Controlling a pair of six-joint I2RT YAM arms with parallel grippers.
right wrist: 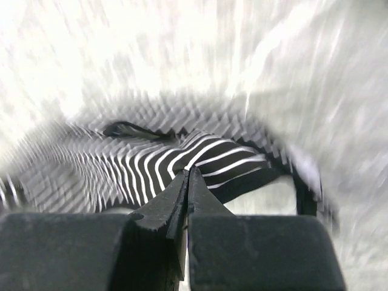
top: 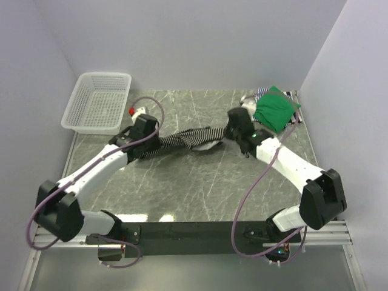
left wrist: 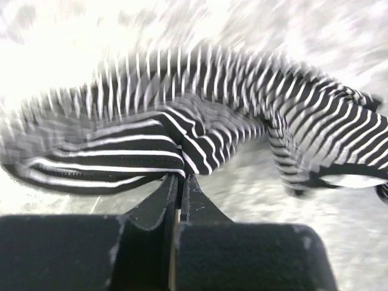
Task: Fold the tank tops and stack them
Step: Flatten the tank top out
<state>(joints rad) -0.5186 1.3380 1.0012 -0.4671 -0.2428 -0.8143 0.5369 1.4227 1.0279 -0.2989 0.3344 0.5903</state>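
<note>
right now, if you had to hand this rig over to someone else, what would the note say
Left hand: shut on the left end of the black-and-white striped tank top.
Right hand: shut on its right end; the cloth runs bunched between the two hands at mid-table.
Green tank top: folded, lying on the finely striped tank top in the far right corner.
Done: those two look stacked; the lower one is mostly hidden.
Left: spread and fold the black-and-white one, then add it to the stack.
</note>
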